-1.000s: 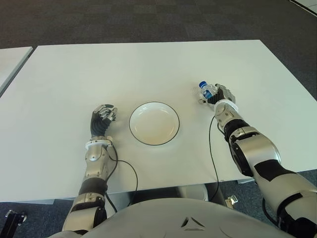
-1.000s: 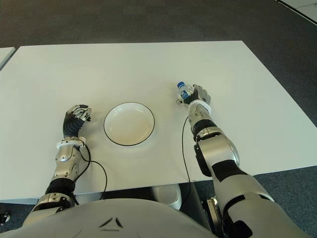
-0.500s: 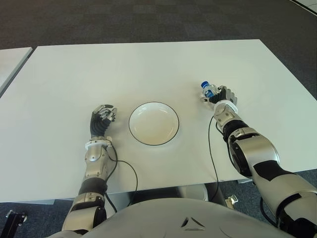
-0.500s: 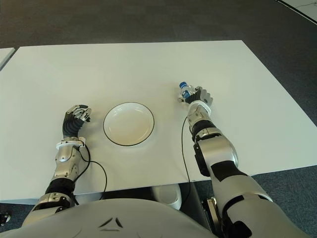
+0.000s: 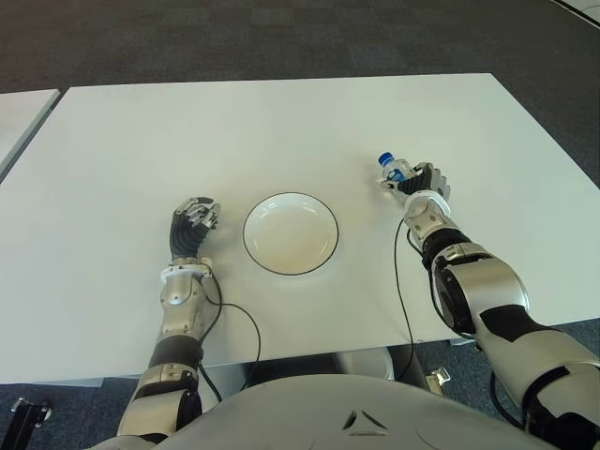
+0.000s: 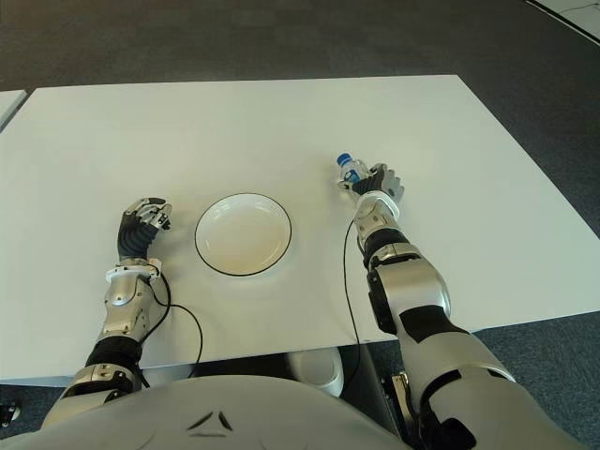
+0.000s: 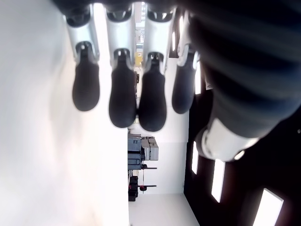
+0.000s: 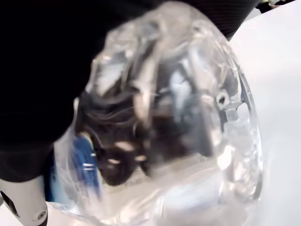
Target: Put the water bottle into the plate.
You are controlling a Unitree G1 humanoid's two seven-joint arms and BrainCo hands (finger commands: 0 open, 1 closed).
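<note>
the right hand (image 5: 419,184) was closed around the water bottle (image 5: 392,170), to the right of the plate (image 5: 291,233) and well apart from it, over the white table (image 5: 234,131). in the eye views only the bottle's blue cap, its clear shoulder and part of its blue label stuck out past the fingers, pointing away from the robot and slightly toward the plate; the rest of the bottle was hidden inside the grip. whether the bottle touched the table or was held just above it could not be told from either eye.

the right wrist view gave what the eyes could not: the clear, crumpled body of the water bottle (image 8: 178,117) filled nearly the whole picture, pressed against the dark palm, with a strip of blue label at one edge. the cap did not show there.

the plate was white with a thin dark rim, and held nothing. a thin black cable ran along each forearm.

the left hand (image 5: 192,225) showed just to the left of the plate, fingers curled inward. its wrist view showed the four dark fingertips (image 7: 122,101) bent over with nothing between them and the palm, and the pale table beside them, which the eye views were too far off to settle.
</note>
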